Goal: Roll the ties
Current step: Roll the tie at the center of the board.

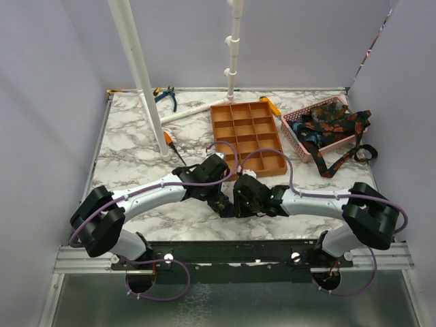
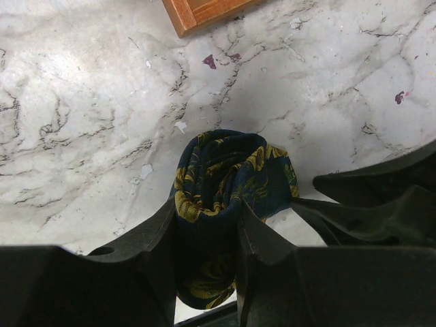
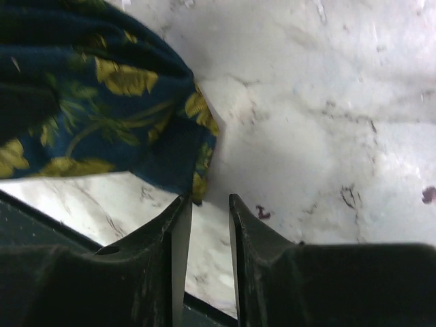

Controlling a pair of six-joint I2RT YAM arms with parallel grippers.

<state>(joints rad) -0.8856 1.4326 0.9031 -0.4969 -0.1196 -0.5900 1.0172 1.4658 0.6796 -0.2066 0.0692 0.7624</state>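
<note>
One partly rolled tie (image 2: 225, 170) between left fingers (image 2: 146, 235)

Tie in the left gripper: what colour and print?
The tie is navy with yellow-gold floral print; clearest in left wrist view.

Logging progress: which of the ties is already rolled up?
None yet; the navy tie with yellow-gold print, held in the left gripper, is still being rolled. The orange-red and teal ties lie loose in the pink basket.

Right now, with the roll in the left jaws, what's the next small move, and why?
Probably close the right jaws on the tie's loose end to go on rolling, while the left arm holds still. The roll looks unfinished and is clamped between the left jaws. The right jaws sit beside it, slightly apart, holding nothing.
</note>
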